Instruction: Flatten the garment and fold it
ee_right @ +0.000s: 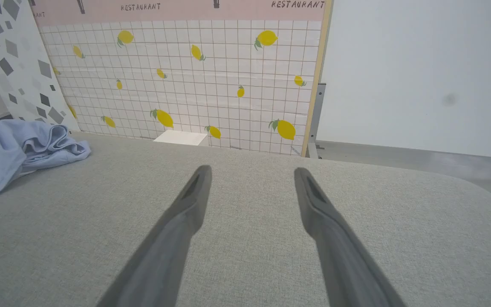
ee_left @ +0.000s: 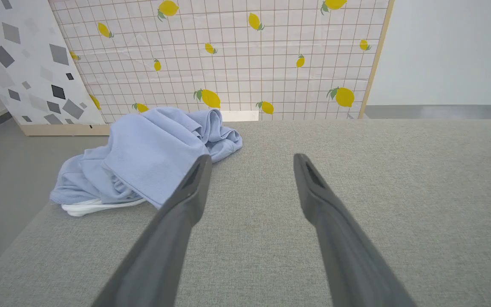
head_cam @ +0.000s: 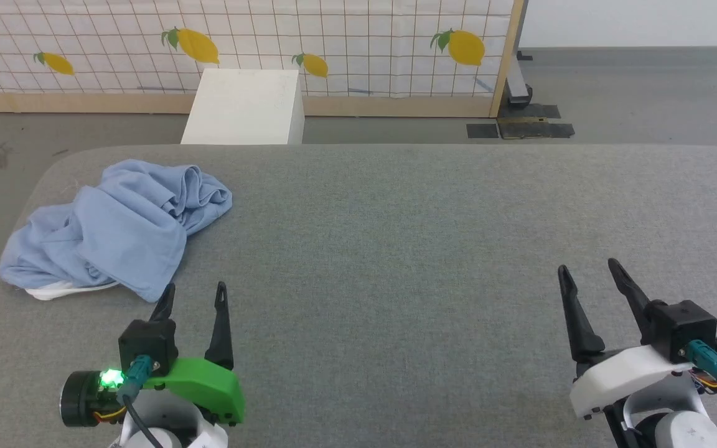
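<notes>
Both released, left end effector point(head_cam: 195, 286) and right end effector point(head_cam: 587, 266) are hovering; crumpled garment point(head_cam: 116, 227) is needing a low edge pinch.

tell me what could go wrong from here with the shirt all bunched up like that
1. The garment lies crumpled close to the left edge of the table, so a pull toward that side might drag it off.
2. Its layers are heaped, with the collar tucked underneath. The open left gripper could pinch several layers at once and lift a clump rather than spread it.
3. The right gripper, also open, is far across the table, so it likely needs a long reach to help.
</notes>
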Motion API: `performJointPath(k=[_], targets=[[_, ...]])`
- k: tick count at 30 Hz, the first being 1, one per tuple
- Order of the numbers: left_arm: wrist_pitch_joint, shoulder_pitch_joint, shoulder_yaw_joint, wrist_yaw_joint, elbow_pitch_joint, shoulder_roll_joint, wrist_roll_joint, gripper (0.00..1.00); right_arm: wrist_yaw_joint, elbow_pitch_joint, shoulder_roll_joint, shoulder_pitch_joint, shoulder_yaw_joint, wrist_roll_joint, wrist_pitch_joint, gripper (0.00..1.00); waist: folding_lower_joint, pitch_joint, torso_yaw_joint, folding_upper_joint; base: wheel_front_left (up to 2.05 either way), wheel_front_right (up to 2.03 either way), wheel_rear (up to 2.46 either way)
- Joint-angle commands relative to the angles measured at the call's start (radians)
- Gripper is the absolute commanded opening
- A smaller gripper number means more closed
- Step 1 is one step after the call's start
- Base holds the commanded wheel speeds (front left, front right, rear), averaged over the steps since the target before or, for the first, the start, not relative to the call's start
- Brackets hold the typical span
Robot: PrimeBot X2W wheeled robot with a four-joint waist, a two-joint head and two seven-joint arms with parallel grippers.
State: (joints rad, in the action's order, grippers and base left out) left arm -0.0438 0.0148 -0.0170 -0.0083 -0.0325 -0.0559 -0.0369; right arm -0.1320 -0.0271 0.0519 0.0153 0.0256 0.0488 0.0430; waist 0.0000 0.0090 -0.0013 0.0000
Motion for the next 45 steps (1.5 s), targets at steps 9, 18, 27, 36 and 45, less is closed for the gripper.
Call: performJointPath(k=[9,18,27,36,45], targets=[[-0.027,0.004,-0.008,-0.010,-0.019,0.002,-0.021,1.00,0.000,-0.014,0.000,-0.015,0.012,0.026,0.027,1.00,0.0000,0.001,-0.001,0.0000,0.00,0.00,0.00],[-0.045,0.006,-0.011,-0.015,-0.031,0.002,-0.030,1.00,0.000,-0.022,-0.001,-0.019,0.020,0.042,0.045,1.00,0.0000,0.003,-0.001,0.0000,0.00,0.00,0.00],[-0.064,0.008,-0.014,-0.020,-0.040,0.002,-0.040,1.00,0.001,-0.029,-0.001,-0.021,0.026,0.056,0.064,1.00,0.0000,0.006,0.000,0.0000,0.00,0.00,0.00],[-0.083,0.009,-0.020,-0.024,-0.050,0.003,-0.049,1.00,0.001,-0.040,-0.001,-0.026,0.030,0.072,0.083,1.00,0.0000,0.005,0.001,0.0000,0.00,0.00,0.00],[-0.101,0.011,-0.024,-0.028,-0.055,0.003,-0.058,1.00,0.001,-0.042,-0.001,-0.027,0.036,0.087,0.101,1.00,0.0000,0.005,0.001,0.0000,0.00,0.00,0.00]])
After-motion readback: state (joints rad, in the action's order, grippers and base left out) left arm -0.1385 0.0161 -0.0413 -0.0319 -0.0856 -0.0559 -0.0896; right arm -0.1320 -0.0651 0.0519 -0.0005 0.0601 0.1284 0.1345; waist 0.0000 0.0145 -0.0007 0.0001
